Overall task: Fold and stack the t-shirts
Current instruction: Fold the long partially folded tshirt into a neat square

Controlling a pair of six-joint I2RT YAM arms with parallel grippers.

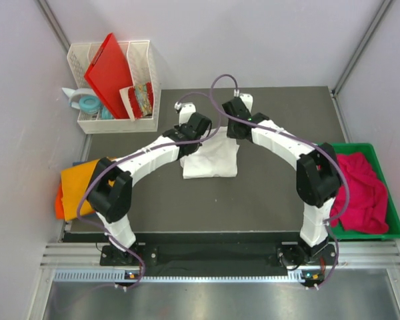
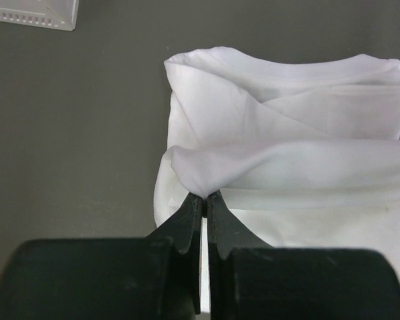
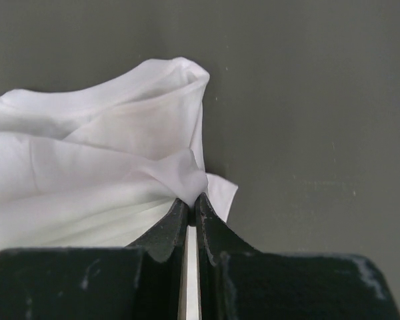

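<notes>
Robot lab cell, white walls (image 1: 253,40), aluminium rail (image 1: 73,253)

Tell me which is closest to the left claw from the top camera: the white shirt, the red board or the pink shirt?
1. The white shirt, pinched in the left claw, mid-table.
2. The red board, in the white rack at the far left.
3. The pink shirt, in the green bin at the right edge.
</notes>
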